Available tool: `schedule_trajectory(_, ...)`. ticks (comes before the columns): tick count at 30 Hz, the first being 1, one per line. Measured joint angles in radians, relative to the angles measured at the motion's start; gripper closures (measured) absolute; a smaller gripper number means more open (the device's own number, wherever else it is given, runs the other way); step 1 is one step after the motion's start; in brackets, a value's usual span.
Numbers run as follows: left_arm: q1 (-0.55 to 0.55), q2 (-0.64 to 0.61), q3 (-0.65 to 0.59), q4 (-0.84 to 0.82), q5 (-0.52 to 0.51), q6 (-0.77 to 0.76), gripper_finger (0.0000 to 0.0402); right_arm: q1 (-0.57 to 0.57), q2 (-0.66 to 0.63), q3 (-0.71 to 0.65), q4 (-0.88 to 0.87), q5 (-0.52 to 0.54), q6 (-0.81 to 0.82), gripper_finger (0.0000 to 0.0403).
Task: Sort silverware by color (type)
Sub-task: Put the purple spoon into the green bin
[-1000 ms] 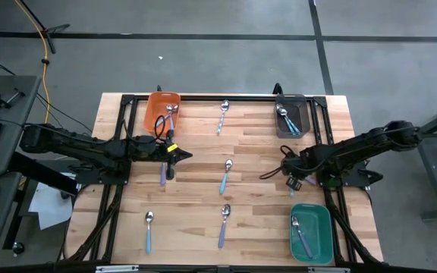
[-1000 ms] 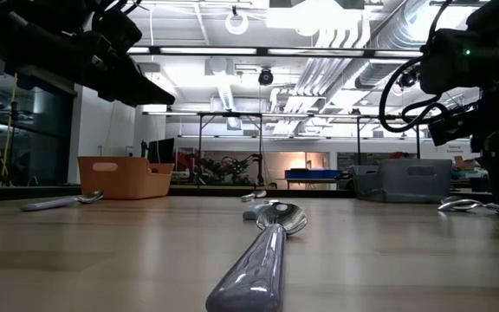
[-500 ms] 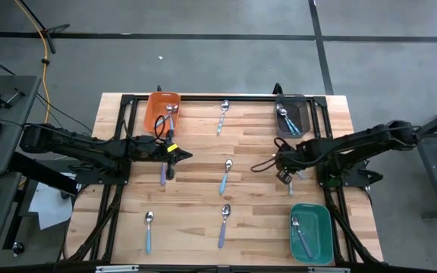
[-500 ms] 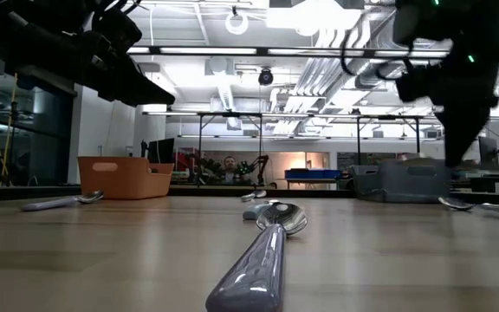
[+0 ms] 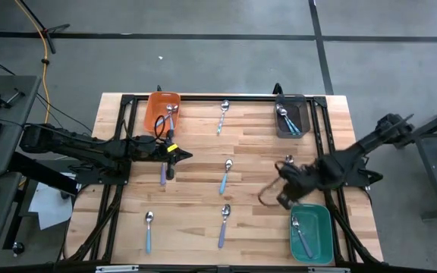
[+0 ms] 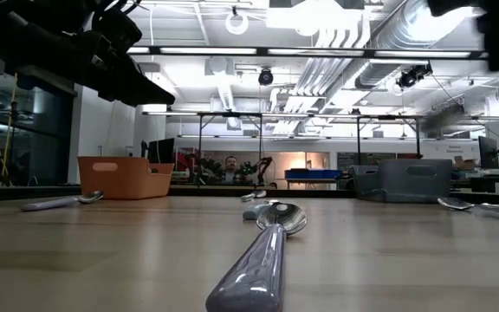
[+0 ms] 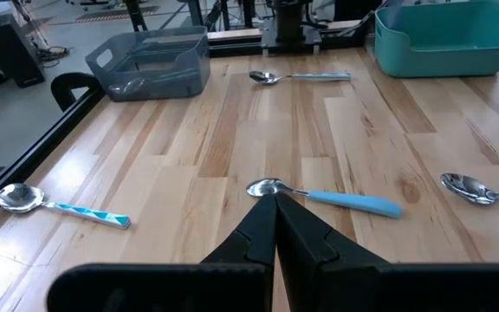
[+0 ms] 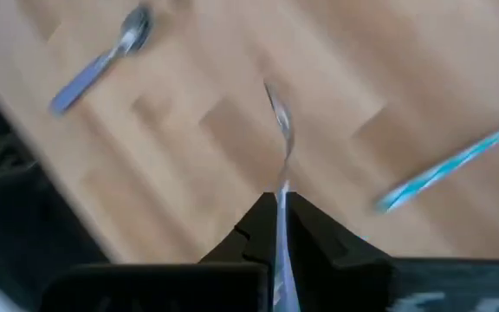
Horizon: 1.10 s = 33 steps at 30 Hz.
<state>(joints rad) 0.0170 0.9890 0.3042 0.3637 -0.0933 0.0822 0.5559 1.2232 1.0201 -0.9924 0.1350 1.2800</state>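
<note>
The silverware is spoons with silver bowls and coloured handles. They lie flat on the wooden table: one at the far middle (image 5: 223, 114), one in the centre (image 5: 226, 176), one at the near middle (image 5: 224, 224), one at the near left (image 5: 149, 227). My left gripper (image 5: 174, 154) hangs shut above the table's left half, over a purple-handled spoon (image 5: 163, 174). Beyond its tips lies the centre spoon (image 7: 327, 196). My right gripper (image 5: 281, 199) hangs beside the green bin (image 5: 326, 227), shut on a spoon (image 8: 278, 121). My right gripper pinches the spoon's handle (image 8: 281, 192) between its two fingers. The spoon runs along the fingers and sticks out past their tips, bowl (image 8: 275, 97) foremost. The fingers point steeply down, and the spoon hangs clear of the table.
An orange bin (image 5: 152, 114) at the far left, a grey bin (image 5: 303, 115) at the far right and the green bin at the near right each hold spoons. A black frame runs along the table's edges. A cable loop (image 5: 267, 194) hangs by my right gripper.
My right gripper has risen and swung toward the table's near edge, up beside the green bin, rolling as it went. It has risen to the low view's upper right corner. The spoon that lay under it has come up off the table.
</note>
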Motion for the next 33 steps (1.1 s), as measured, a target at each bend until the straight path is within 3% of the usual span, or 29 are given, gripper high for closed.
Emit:
schedule_trajectory(9, 0.0, 0.0, 0.0, 0.0, 0.0, 0.0, 0.0401, 0.326, 0.08, 0.072, 0.016, 0.0, 0.425, 0.0392)
schedule_trajectory(16, 0.0, 0.0, 0.0, 0.0, 0.0, 0.004, 0.0401, 0.367, 0.137, 0.072, 0.004, 0.128, 0.486, 0.0391)
schedule_trajectory(24, 0.0, 0.0, 0.0, -0.001, 0.0, 0.0, 0.0401, 0.235, 0.222, 0.071, 0.127, 0.134, 0.193, 0.0374)
schedule_trajectory(33, 0.0, 0.0, 0.0, -0.002, 0.0, 0.0, 0.0401, 0.074, 0.401, 0.071, 0.355, 0.039, -0.258, 0.0261)
